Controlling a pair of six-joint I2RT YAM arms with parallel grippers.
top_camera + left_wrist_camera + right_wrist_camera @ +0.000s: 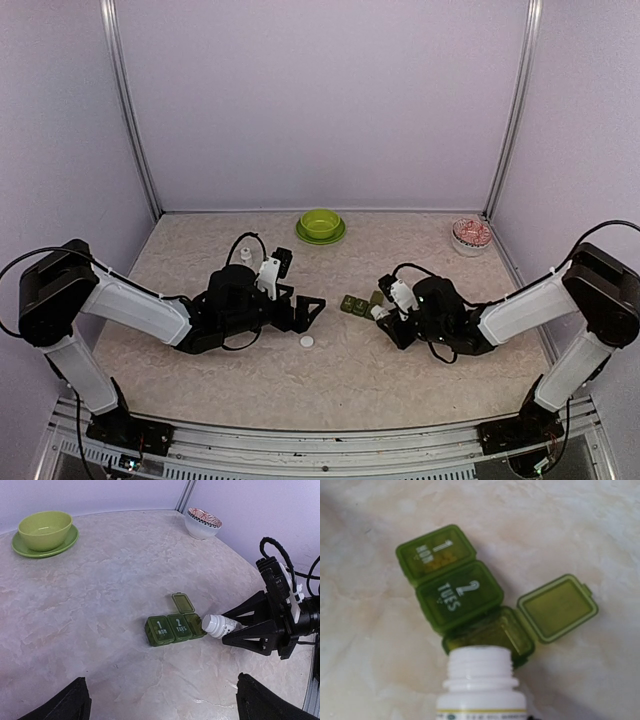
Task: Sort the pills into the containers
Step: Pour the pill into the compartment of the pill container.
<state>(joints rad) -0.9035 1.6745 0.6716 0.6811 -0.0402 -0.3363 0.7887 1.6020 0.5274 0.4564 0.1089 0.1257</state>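
Note:
The containers are a dark green pill box [358, 304] [175, 627] [451, 592] lying at mid-table. Its lids marked 1 MON and 2 TUES are closed, and the third lid [556, 608] is flipped open. My right gripper [392, 318] [249, 626] is shut on an uncapped white bottle [220, 625] [480, 687]. The bottle is tipped with its mouth at the edge of the open third compartment [492, 632]. I can make out yellowish pills through the 1 MON lid. My left gripper [312, 308] [162, 705] stands wide open left of the box, with nothing between its fingers.
A flat white round cap [307, 342] lies on the table in front of my left gripper. A second small white bottle [246, 257] stands behind the left arm. A lime green bowl on a saucer [321, 224] [45, 529] sits at the back, and a patterned bowl [471, 233] [203, 522] at back right.

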